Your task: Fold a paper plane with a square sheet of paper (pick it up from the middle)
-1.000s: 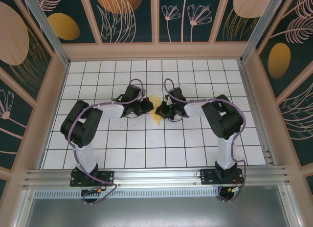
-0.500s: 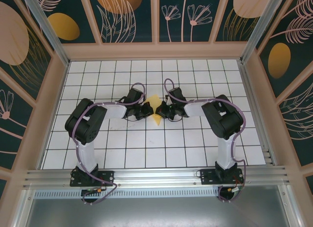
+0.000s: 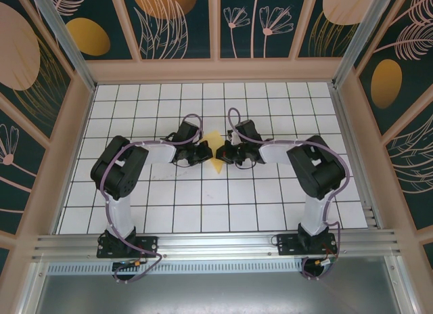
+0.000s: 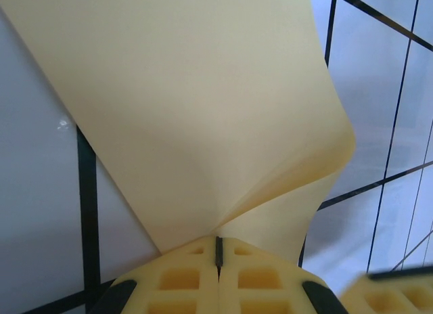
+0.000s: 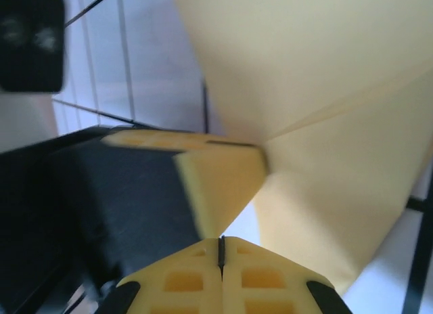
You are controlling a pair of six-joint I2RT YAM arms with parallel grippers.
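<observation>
From above, the left hand [image 3: 207, 153] and right hand [image 3: 223, 153] meet tip to tip at the middle of the desk [image 3: 203, 206], with the folded yellow paper [image 3: 216, 166] between them. The left wrist view adds that its jaws are pinched on the paper's layered fold. The right wrist view shows closed jaws with paper just right of them, grip unclear.
</observation>
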